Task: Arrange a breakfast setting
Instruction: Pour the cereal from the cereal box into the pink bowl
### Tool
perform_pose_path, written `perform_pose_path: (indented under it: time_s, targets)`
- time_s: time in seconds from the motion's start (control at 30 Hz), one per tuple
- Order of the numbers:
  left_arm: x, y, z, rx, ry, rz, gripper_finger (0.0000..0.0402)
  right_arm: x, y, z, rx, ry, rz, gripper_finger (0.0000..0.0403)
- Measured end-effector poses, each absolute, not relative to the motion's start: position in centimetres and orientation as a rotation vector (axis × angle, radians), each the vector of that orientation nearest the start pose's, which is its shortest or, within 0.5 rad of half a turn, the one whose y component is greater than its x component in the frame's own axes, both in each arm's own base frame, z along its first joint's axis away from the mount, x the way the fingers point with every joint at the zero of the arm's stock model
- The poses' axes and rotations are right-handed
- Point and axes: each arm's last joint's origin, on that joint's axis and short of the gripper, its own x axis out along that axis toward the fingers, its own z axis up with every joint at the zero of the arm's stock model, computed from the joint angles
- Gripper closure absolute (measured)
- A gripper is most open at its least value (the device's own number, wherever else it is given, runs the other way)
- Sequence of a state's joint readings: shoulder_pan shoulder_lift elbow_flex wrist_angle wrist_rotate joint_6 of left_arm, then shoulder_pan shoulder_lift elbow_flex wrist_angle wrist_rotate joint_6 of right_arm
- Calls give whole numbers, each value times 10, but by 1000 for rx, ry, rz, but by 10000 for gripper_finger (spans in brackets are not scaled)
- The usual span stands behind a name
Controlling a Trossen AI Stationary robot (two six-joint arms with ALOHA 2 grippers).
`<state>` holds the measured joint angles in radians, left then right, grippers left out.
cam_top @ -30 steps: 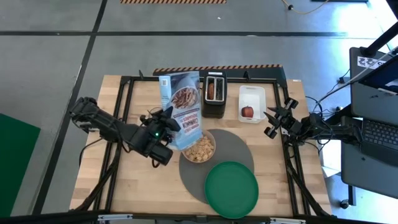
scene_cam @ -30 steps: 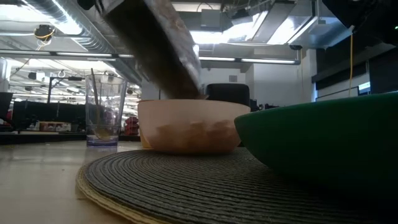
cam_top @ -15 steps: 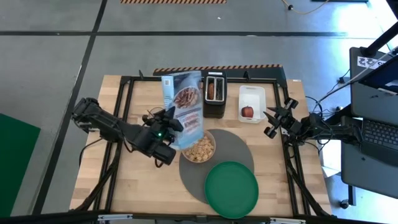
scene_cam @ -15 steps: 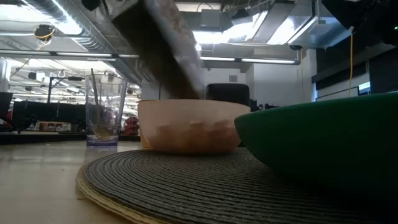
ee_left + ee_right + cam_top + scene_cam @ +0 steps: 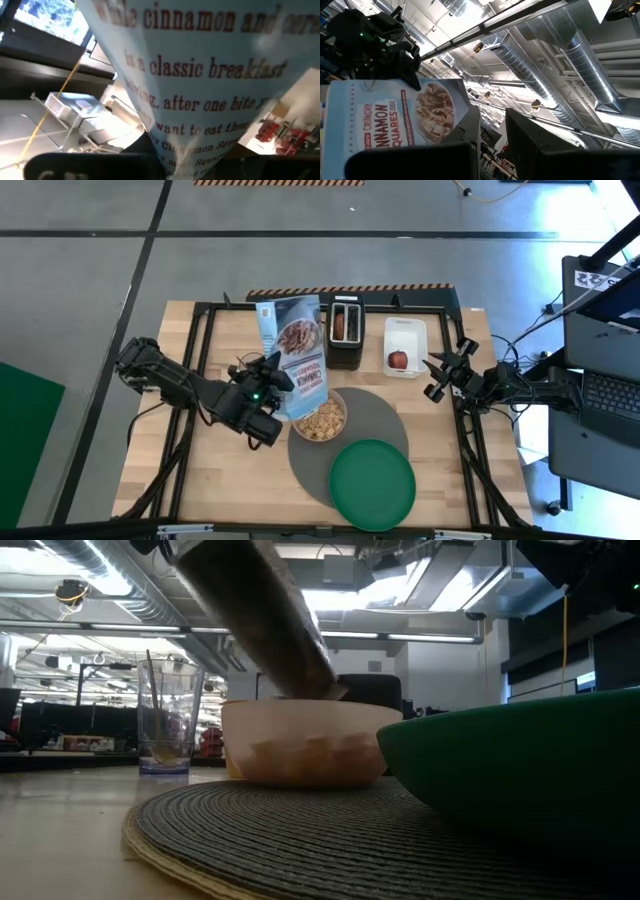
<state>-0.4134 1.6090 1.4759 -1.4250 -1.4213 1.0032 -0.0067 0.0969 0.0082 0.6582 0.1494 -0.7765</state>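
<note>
My left gripper (image 5: 272,377) is shut on a light blue cereal box (image 5: 297,352), which is tipped mouth-down over the pinkish bowl (image 5: 320,418). The bowl holds cereal and stands on the round grey placemat (image 5: 385,412), next to the green plate (image 5: 372,483). In the low view the box (image 5: 265,615) slants down to the bowl's rim (image 5: 300,705). The bagel (image 5: 339,325) sticks out of the black toaster (image 5: 345,350). The red apple (image 5: 398,360) lies in the white tray (image 5: 405,330). My right gripper (image 5: 438,377) waits partly open at the table's right edge. My left gripper holds the cereal box at its left side (image 5: 280,370), about halfway along its length, coming roughly level from the table's left. The gripper itself hides the exact place of contact. The box is lifted clear and tilted, with its printed panel (image 5: 210,75) filling the wrist view.
A clear glass (image 5: 170,725) with a thin handle (image 5: 152,680) standing in it is on the table left of the bowl. Bare wood lies along the near left of the table (image 5: 215,480). The toaster and tray stand at the far edge.
The cereal box has rocked a little over the bowl, its far end swinging toward the table's right and back. Its mouth stays above the bowl.
</note>
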Motion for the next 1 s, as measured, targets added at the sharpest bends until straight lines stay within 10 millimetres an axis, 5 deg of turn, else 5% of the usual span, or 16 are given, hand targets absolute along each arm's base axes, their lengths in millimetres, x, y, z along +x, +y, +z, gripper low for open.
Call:
perform_pose_path:
  time_s: [0.47,0.87,1.0]
  targets:
    - [264,-93,321,2226,1478,197,345,88,-5,219,-728,-474,-367,340]
    - [269,-86,332,2096,1420,336,358,88,-5,219,-728,-475,-367,340]
    - [269,-89,331,2115,1440,248,371,88,-5,219,-728,-474,-367,340]
